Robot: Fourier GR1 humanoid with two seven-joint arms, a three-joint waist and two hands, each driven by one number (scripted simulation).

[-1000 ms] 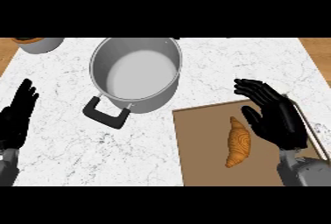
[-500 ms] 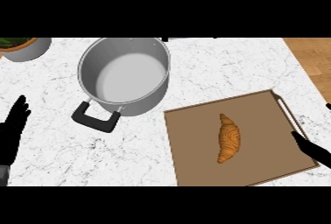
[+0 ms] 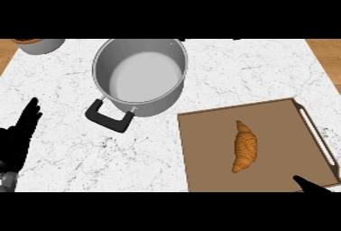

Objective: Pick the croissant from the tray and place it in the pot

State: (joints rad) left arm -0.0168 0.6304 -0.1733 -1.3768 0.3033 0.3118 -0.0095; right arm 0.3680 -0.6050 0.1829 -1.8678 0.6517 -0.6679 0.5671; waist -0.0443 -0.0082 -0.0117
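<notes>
The croissant (image 3: pixel 245 146) lies on the brown tray (image 3: pixel 206 158) at lower right, apart from the grey pot (image 3: pixel 141 76) at upper centre of the bench (image 3: pixel 66 90); the left robot hand (image 3: pixel 20 140) rests open at the left edge, while the right robot hand (image 3: pixel 310 186), barely showing at bottom right, cannot be judged open or closed.

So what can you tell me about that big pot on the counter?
The pot is round, grey and metallic-looking, with no lid and a pale, empty inside. A black loop handle sticks out at its lower left. It stands upright on the white marbled counter, up and left of the brown tray, close to its corner. Nothing but the counter seems to touch it.
</notes>
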